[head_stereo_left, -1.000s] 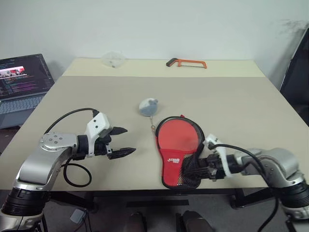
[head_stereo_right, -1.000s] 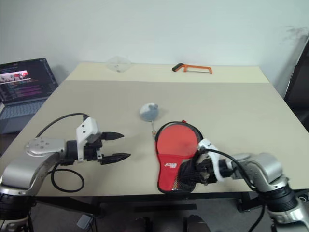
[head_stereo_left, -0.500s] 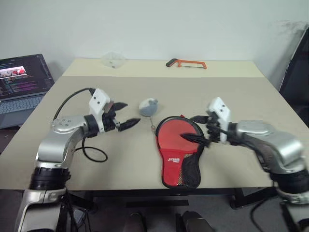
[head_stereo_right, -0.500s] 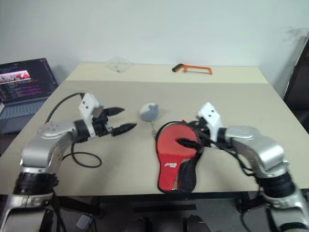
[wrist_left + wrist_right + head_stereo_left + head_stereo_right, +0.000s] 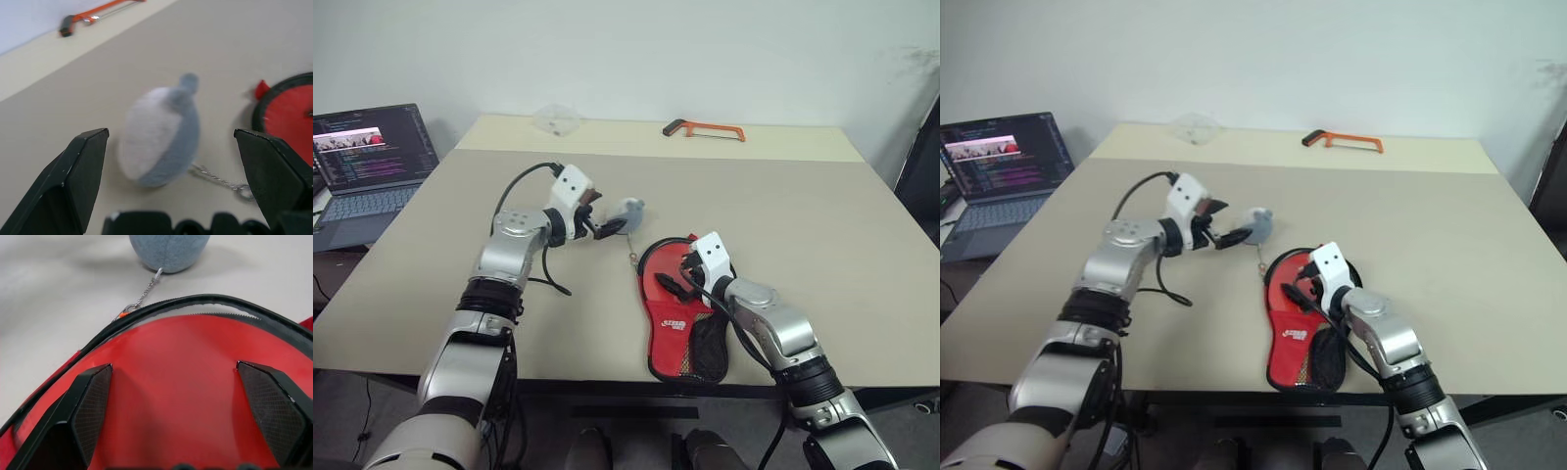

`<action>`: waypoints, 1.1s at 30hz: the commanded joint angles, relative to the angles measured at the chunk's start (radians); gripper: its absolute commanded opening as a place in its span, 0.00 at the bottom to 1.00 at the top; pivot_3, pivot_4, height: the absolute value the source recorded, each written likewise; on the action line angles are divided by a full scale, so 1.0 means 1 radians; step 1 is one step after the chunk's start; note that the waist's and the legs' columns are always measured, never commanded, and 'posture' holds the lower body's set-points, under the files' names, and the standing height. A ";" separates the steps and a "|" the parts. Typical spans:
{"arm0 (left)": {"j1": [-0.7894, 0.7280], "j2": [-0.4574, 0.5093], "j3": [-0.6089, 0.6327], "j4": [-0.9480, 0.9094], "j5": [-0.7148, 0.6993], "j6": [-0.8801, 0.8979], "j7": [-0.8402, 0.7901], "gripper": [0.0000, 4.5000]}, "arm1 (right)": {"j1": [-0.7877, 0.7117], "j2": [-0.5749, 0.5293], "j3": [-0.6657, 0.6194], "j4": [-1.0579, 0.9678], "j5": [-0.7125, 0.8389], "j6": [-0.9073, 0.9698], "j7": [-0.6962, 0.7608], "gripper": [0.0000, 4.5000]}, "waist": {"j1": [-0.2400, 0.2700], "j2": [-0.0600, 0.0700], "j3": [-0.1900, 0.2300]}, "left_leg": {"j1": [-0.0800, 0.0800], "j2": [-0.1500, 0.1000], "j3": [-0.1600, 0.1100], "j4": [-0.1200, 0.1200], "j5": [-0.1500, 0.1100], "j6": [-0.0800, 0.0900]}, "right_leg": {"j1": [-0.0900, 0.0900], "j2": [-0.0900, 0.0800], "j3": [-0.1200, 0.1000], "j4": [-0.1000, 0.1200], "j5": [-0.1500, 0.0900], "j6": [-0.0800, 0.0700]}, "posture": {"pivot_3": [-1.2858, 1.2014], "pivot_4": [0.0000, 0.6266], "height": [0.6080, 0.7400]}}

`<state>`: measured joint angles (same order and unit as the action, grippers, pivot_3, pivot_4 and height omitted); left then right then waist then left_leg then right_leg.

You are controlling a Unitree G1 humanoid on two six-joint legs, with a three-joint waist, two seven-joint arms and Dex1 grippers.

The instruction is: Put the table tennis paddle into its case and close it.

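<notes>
The case (image 5: pixel 683 318) lies at the near edge of the bench (image 5: pixel 822 235), its narrow mesh end toward the robot and its round end away, so its long axis runs roughly near to far. The zip around the round end stands open, and the paddle (image 5: pixel 186 377) sits inside with its red face showing up through the gap; I cannot see its handle, which I judge is tucked down in the narrow end.

The right gripper (image 5: pixel 677 277) hangs directly over the round end, fingers spread wide and holding nothing, pointing forward and toward the robot's left across the paddle face. It is much the nearer of the two to the case, with the open zip rim just ahead of its fingertips.

Just beyond the round end a thin chain (image 5: pixel 144 293) leads from the zip to a grey plush charm (image 5: pixel 161 137). The left gripper (image 5: pixel 607 224) is at that charm, also spread wide and empty, its fingers either side of it; whether they touch it I cannot tell.

Farther back sit a laptop (image 5: pixel 367 157) off the robot's left, a clear wrapper (image 5: pixel 558 119) and an orange hacksaw (image 5: pixel 703 129) at the far edge.
</notes>
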<state>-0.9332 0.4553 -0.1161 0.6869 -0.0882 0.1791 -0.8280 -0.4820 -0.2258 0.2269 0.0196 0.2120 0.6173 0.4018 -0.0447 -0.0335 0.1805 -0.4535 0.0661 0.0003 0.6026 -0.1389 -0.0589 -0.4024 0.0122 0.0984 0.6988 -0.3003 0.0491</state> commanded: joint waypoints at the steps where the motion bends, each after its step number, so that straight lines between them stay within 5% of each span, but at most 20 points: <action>1: -0.083 -0.026 -0.026 0.149 0.072 -0.072 0.041 1.00 | 0.036 0.001 0.035 0.009 -0.015 0.041 0.027 0.99 | -0.001 0.000 0.000 | 0.000 0.000 0.000 0.001 0.000 0.000 | 0.000 0.000 0.000 0.000 0.000 0.001 | 0.52 0.24 1.00; 18: -0.286 -0.224 -0.040 0.604 0.258 -0.134 0.385 1.00 | -0.018 0.060 0.051 0.053 -0.069 0.028 0.050 0.99 | -0.012 -0.001 0.000 | 0.002 0.000 -0.001 0.006 0.000 0.000 | 0.006 0.000 0.000 0.000 0.000 0.007 | 0.52 0.24 1.00; 21: -0.294 -0.235 -0.045 0.621 0.285 -0.120 0.434 0.86 | -0.014 0.066 0.054 0.038 -0.077 0.038 0.051 1.00 | -0.012 -0.001 -0.001 | 0.003 0.000 -0.002 0.006 0.000 0.000 | 0.007 0.000 0.000 0.000 0.000 0.007 | 0.52 0.24 1.00; 29: -0.337 -0.262 -0.050 0.643 0.347 -0.140 0.576 0.24 | -0.004 0.072 0.078 0.037 -0.093 0.086 0.053 1.00 | -0.011 -0.001 -0.001 | 0.004 -0.001 -0.002 0.006 0.000 0.000 | 0.007 0.000 0.000 -0.001 0.000 0.007 | 0.52 0.24 1.00; 33: -0.377 -0.282 -0.069 0.659 0.398 -0.170 0.672 0.03 | 0.000 0.073 0.089 0.037 -0.107 0.102 0.049 1.00 | -0.011 -0.001 -0.001 | 0.004 -0.001 -0.002 0.006 0.000 0.000 | 0.008 0.000 0.000 -0.001 0.001 0.008 | 0.52 0.24 1.00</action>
<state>-1.2523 0.1735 -0.1736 1.3580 0.2866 0.0405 -0.2057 -0.5117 -0.1555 0.2809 0.0223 0.1096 0.6670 0.4432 -0.0558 -0.0346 0.1797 -0.4495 0.0654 -0.0014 0.6082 -0.1390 -0.0591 -0.3949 0.0123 0.0981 0.6979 -0.2996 0.0566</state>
